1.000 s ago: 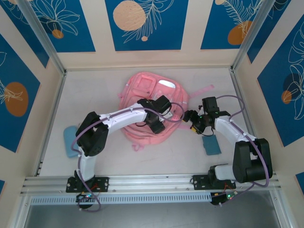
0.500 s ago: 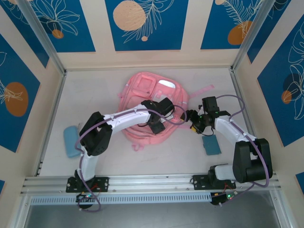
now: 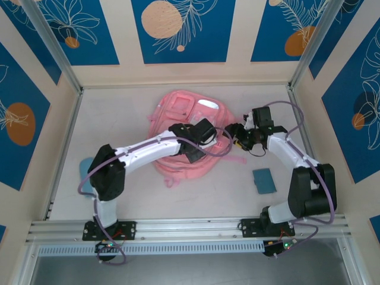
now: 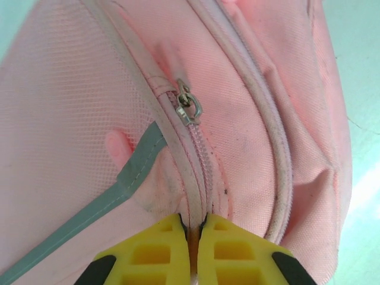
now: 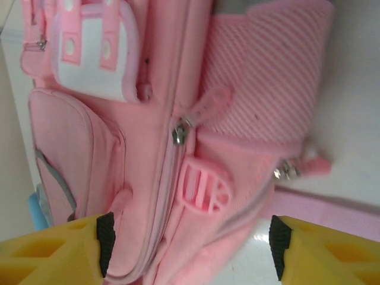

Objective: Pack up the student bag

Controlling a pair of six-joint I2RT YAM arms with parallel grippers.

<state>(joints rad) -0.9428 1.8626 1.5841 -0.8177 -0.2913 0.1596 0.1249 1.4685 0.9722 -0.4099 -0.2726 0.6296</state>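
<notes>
Blue floral wall panels (image 3: 196, 47), pale tabletop (image 3: 119, 119)

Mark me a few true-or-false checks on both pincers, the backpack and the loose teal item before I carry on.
1. The left pincer is shut on the pink backpack along its zipper seam. True.
2. The left pincer holds the metal zipper slider. False: the slider sits further up the seam, clear of the fingertips.
3. The right pincer grips a strap. False: its jaws stand open beside the backpack, holding nothing.
4. The flat teal item lies on the table, apart from the backpack. True.
</notes>
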